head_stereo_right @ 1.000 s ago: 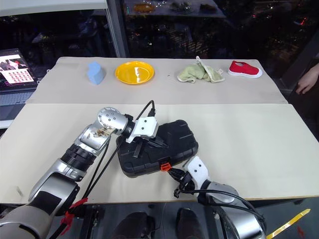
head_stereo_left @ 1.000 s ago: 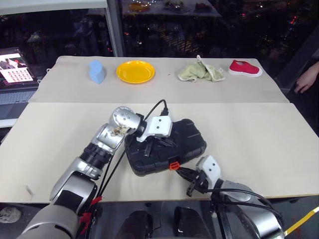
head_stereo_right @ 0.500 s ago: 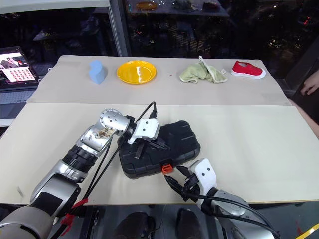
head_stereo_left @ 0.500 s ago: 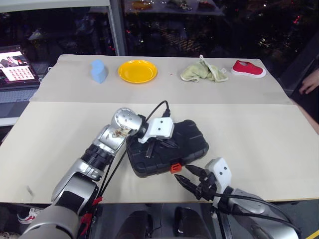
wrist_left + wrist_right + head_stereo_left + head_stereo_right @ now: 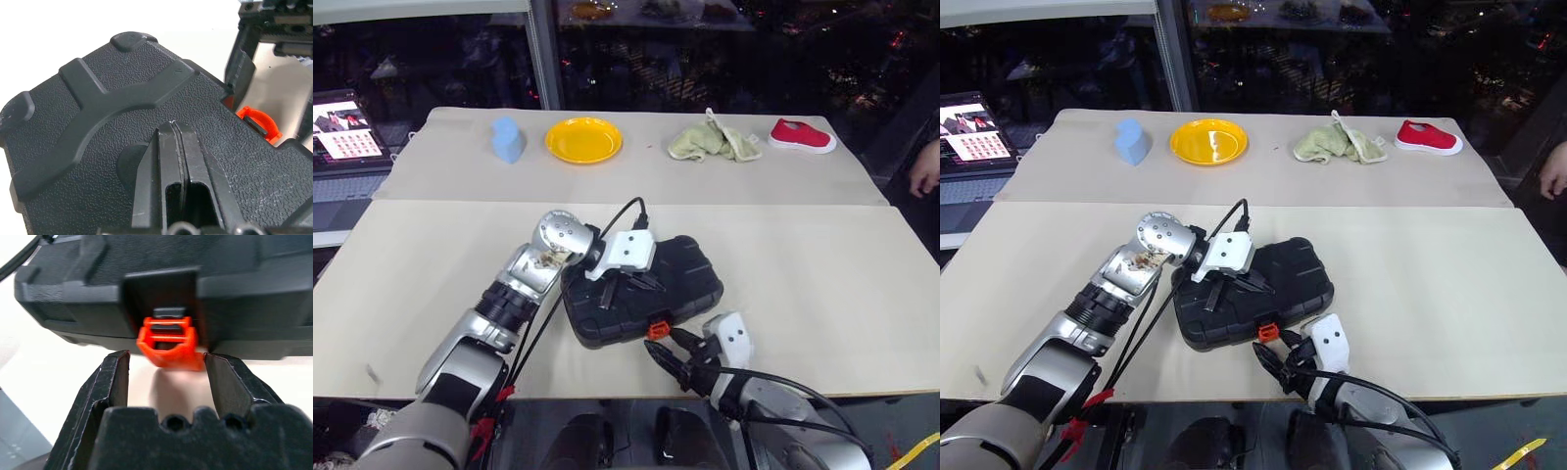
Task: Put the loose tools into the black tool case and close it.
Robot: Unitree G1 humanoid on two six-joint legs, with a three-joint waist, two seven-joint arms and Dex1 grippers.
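Near edge first: right gripper [image 5: 668,354] sits low at the front of the table [image 5: 822,284], fingers [image 5: 113,382] spread apart and holding nothing, aimed at the orange latch [image 5: 168,342]. In the right wrist view the latch hangs in the gap just ahead of the fingertips, roughly centred between them, not touching either; it looks tipped outward and not snapped home, though I can't be sure. Behind it, the black tool case [image 5: 641,289] lies flat on the table near its front middle, lid down. Left gripper [image 5: 173,142] rests on top of the lid, fingers pressed together on nothing, tips against the textured plastic beside the raised Y-shaped rib, apparently pinning the lid. No loose tools visible on the table, so packing looks done and the lid is closed; my read is only latching is left. Far strip has a blue object [image 5: 506,140], yellow plate [image 5: 583,140], crumpled cloth [image 5: 713,143] and red shoe [image 5: 801,135], all well apart from the case.
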